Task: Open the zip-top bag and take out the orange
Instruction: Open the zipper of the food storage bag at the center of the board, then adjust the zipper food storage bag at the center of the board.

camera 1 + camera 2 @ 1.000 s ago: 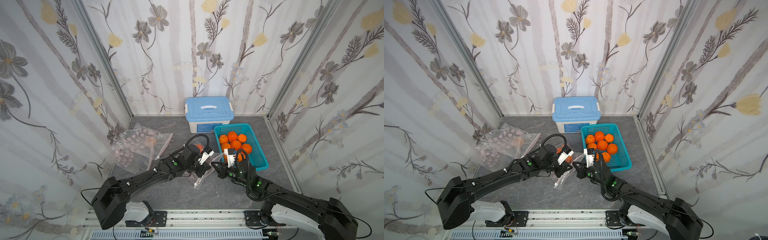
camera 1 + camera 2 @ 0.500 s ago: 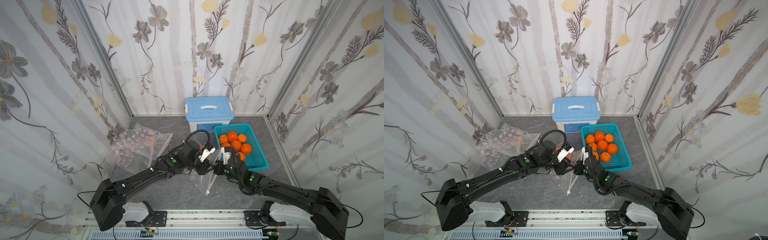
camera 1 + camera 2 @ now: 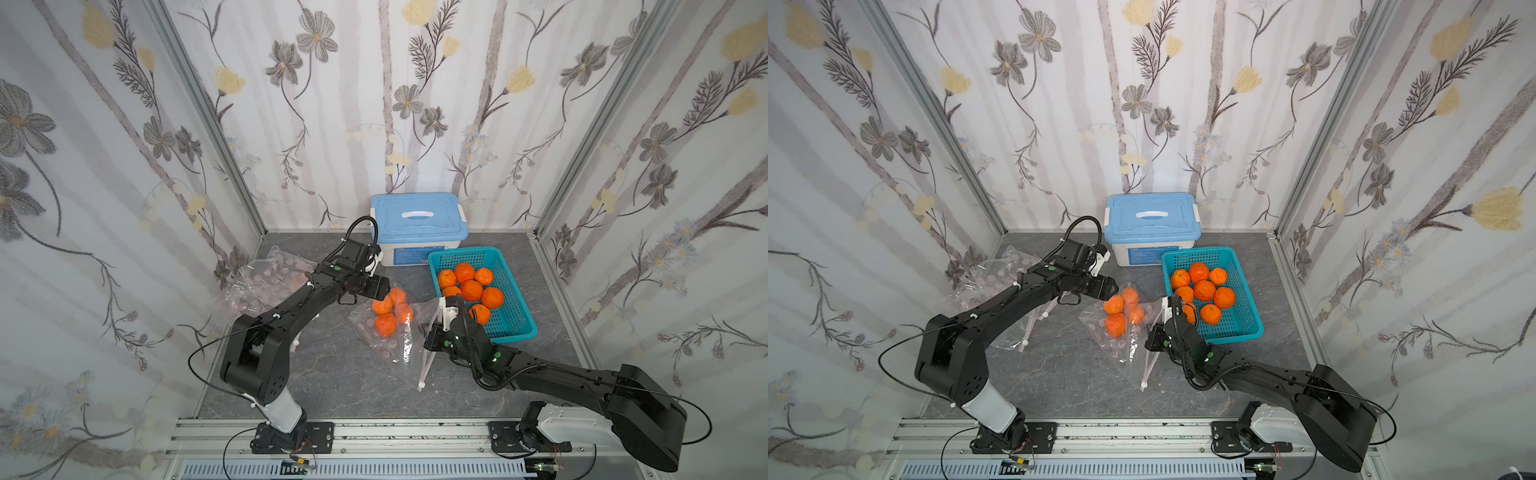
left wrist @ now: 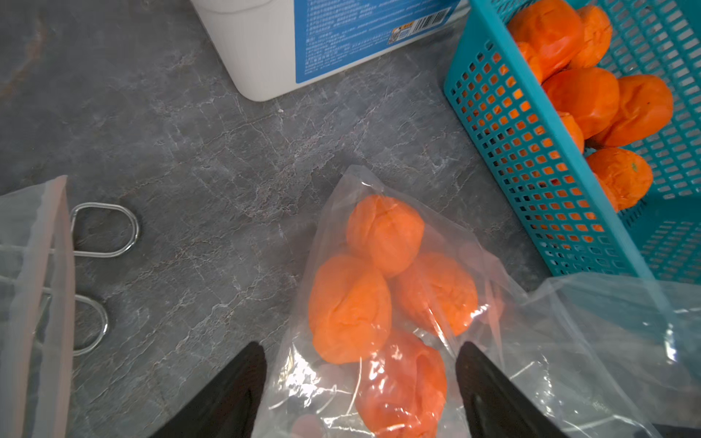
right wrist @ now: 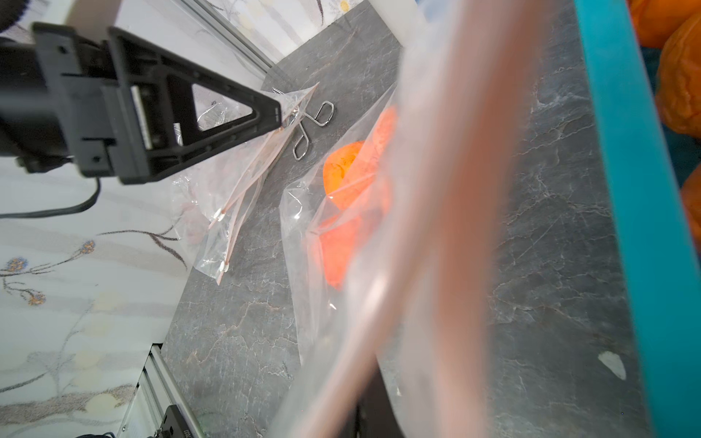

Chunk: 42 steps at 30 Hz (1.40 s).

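The clear zip-top bag (image 3: 395, 345) lies on the grey table with several oranges (image 3: 388, 313) inside, in both top views (image 3: 1119, 316). My left gripper (image 3: 384, 291) hovers open at the bag's far end, holding nothing. In the left wrist view its black fingers (image 4: 254, 352) stand wide apart on either side of the bagged oranges (image 4: 349, 307). My right gripper (image 3: 431, 332) is shut on the bag's pink zip edge, which fills the right wrist view as a blurred strip (image 5: 436, 227) and hides the jaws.
A teal basket (image 3: 515, 328) with several oranges stands right of the bag, close to my right gripper. A blue-lidded box (image 3: 417, 216) sits at the back wall. Empty clear bags (image 3: 266, 282) and metal wire loops (image 4: 102, 231) lie on the left.
My left gripper let go of the bag, opened and moved to the bag's far end. The bag with the oranges stayed on the table. The right gripper stays shut on the zip edge.
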### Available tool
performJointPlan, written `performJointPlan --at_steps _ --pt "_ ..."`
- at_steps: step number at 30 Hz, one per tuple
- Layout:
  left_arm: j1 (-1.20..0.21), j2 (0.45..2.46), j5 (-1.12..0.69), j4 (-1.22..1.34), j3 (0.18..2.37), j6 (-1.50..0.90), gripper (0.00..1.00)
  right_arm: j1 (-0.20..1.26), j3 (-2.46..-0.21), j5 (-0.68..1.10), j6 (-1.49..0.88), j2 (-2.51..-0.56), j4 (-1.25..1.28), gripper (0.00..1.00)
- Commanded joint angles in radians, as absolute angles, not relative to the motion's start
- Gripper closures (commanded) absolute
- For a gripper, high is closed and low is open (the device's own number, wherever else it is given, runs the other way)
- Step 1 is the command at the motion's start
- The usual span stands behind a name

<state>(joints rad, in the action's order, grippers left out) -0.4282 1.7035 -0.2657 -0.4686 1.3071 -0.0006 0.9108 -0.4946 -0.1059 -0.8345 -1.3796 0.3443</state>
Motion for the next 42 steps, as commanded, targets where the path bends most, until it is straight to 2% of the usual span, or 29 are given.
performJointPlan --at_steps 1,5,7,16,20,25,31,42 --pt "-0.403 1.787 -0.317 -0.452 1.357 0.073 0.18 0.915 -0.486 -0.102 -0.831 -1.384 0.413 1.0" --pt "-0.399 1.917 -0.348 -0.466 1.445 0.129 0.2 0.923 -0.483 -0.091 -0.83 -1.386 0.416 1.0" --pt "-0.393 1.967 -0.408 -0.468 1.49 0.147 0.28 0.931 -0.479 -0.099 -0.83 -1.38 0.415 1.0" --pt "-0.393 2.028 -0.531 -0.394 1.46 0.099 0.46 0.937 -0.452 -0.124 -0.844 -1.368 0.414 1.0" --pt "-0.393 2.033 -0.571 -0.383 1.417 0.084 0.64 0.937 -0.458 -0.124 -0.845 -1.377 0.414 1.0" --pt "-0.393 2.01 -0.546 -0.389 1.415 0.063 0.99 0.943 -0.456 -0.124 -0.842 -1.396 0.434 1.0" --pt "-0.399 1.862 -0.47 -0.409 1.342 -0.018 1.0 0.957 -0.452 -0.133 -0.862 -1.455 0.477 1.0" --pt "-0.412 1.499 -0.329 -0.554 1.136 -0.071 1.0 0.975 -0.505 -0.162 -0.906 -1.678 0.589 1.0"
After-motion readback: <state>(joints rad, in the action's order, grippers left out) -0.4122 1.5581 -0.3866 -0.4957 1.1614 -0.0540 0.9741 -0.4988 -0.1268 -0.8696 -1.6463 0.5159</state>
